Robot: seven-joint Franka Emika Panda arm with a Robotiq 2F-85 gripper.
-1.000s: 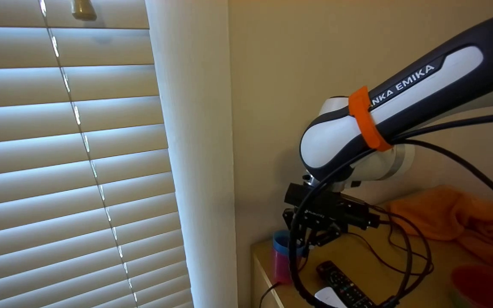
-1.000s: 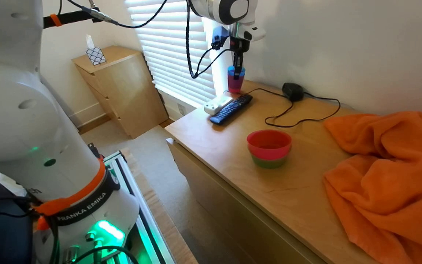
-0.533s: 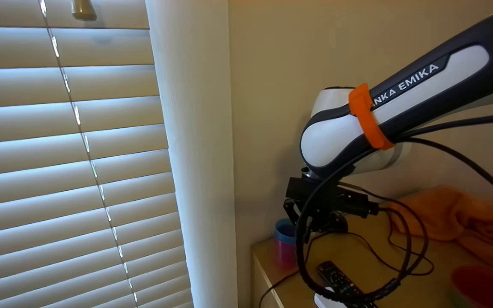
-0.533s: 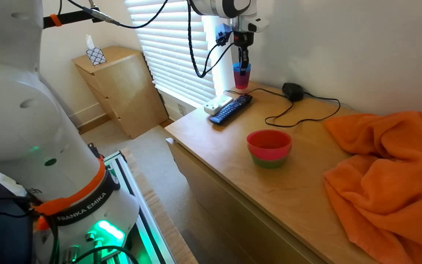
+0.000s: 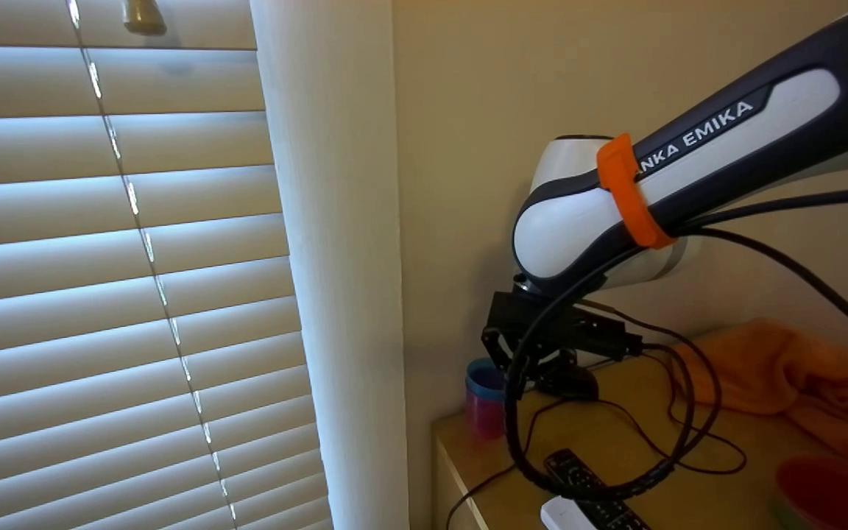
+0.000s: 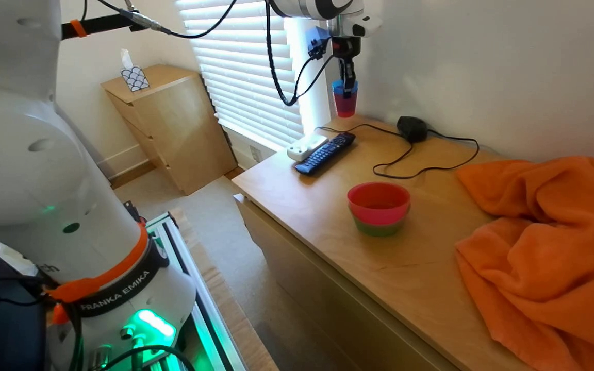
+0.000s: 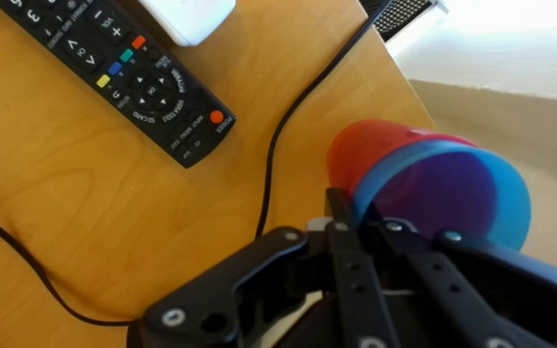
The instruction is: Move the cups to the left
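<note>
A blue-rimmed cup sits nested in a red cup; the blue rim shows in both exterior views and in the wrist view. The red cup is around it, and its lower part also shows in both exterior views. My gripper is shut on the near side of the cups' wall, one finger inside and one outside. The gripper also shows in an exterior view. The cups hang a little above the dresser top's far corner, roughly upright.
A black remote and a white box lie near the cups. A black adapter with a looping cable lies by the wall. A red bowl in a green bowl and an orange cloth are also on the dresser.
My gripper and the cups have risen off the dresser top. In an exterior view they have also moved slightly right. The remote, bowls and cloth have not moved.
</note>
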